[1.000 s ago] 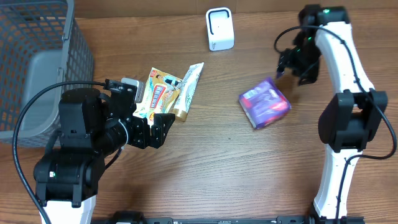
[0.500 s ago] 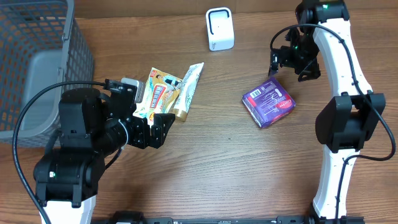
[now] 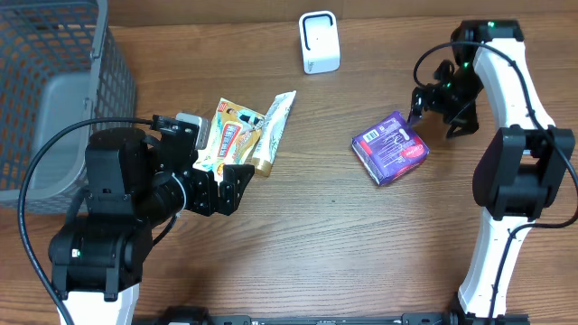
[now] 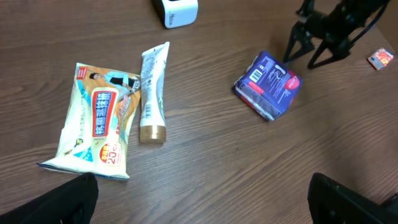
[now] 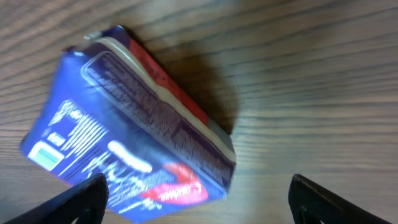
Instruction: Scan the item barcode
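Beside purple packet (image 4: pixel 267 84), right claw (image 4: pixel 303 60) wide open (seemingly empty).

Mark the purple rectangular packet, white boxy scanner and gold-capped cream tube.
purple packet (image 3: pixel 390 150): overhead, printed top face.
white scanner (image 3: pixel 320 42): overhead, middle of its face.
cream tube (image 4: pixel 153 87): left wrist, mid-body.

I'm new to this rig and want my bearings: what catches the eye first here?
A purple packet lies alone right of centre, the open right gripper close by it. Left of centre a pouch and a tube lie side by side; a white scanner stands at the far edge.
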{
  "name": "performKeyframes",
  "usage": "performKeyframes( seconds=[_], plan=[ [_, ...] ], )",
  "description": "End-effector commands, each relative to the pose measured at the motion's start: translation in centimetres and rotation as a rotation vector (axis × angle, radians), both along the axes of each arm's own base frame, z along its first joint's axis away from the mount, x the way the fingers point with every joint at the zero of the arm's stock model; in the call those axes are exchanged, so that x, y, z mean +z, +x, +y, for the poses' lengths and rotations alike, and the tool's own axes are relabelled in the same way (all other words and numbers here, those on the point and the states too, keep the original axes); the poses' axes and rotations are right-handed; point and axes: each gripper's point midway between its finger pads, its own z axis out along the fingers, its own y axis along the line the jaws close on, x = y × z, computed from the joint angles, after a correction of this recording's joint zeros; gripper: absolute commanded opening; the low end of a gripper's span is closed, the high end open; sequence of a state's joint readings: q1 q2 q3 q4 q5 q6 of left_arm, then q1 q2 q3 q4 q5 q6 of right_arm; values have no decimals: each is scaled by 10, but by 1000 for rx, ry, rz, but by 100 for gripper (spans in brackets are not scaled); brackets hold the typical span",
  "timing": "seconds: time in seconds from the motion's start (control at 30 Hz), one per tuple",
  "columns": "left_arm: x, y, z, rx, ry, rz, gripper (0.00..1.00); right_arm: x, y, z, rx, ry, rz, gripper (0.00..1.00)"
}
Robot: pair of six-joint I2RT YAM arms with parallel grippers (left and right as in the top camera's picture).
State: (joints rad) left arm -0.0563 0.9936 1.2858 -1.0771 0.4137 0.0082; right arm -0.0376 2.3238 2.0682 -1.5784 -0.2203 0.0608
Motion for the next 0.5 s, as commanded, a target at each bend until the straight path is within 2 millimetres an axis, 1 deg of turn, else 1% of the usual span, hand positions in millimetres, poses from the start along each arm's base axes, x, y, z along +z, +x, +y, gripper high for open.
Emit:
performKeyframes(
  seconds=[0.0,0.07,0.13,0.17,0.3,0.37,0.47],
  plan=[
    [7,2,3,-3,17,-31,100,-11,-8,31,5,131,18,93],
    [7,2,3,-3,17,-31,100,-18,-11,43,12,165,24,93],
    [7,2,3,-3,17,-31,100,-28,-17,61,43,188,33,92],
    [7,2,3,-3,17,-31,100,-29,-18,66,51,193,35,92],
    [7,2,3,-3,17,-30,100,-24,-22,93,87,239,38,92],
    [7,2,3,-3,17,-31,100,-21,-22,100,101,246,34,92],
    [7,2,3,-3,17,-30,100,-11,-17,103,106,246,16,93]
  ],
)
